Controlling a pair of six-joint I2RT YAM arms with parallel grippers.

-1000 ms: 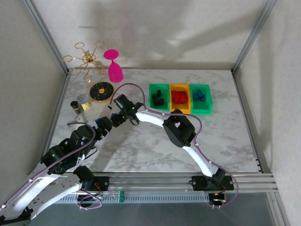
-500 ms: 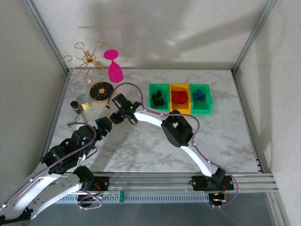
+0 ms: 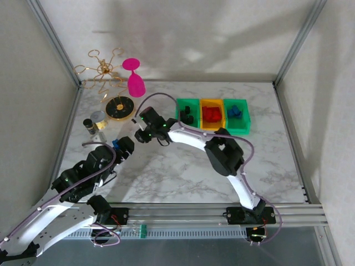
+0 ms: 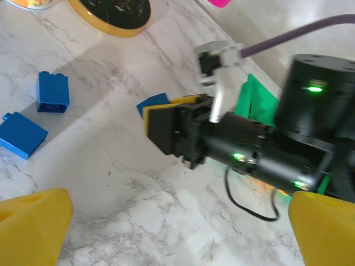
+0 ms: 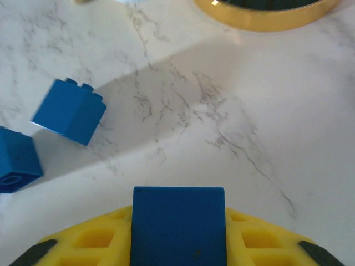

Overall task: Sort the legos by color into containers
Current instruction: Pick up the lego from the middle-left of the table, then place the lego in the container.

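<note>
Two small jars [image 3: 98, 117] stand by the left edge of the bench [image 3: 183, 177]. The round black-and-gold disc stand [image 3: 119, 108] sits just past them, toward the far left corner. The left claw [image 3: 123, 146] hovers over the left part of the bench, its yellow fingers [image 4: 33, 221] spread wide with nothing between them. Beneath it two loose blue legos [image 4: 52, 91] lie on the marble on the near side of the disc stand, close together but not touching. Just right of these, the right claw [image 3: 142, 134] is pinched narrow on a single blue lego [image 5: 178, 221], gripped between its yellow pads [image 5: 89, 244]. Further right, along the far edge, three containers sit side by side in a row. The left green container [image 3: 178, 113] holds black legos [image 3: 187, 116]. The orange-yellow container [image 3: 213, 128] holds red legos [image 3: 212, 114]. The right green container [image 3: 238, 129] holds blue legos [image 3: 235, 111].
</note>
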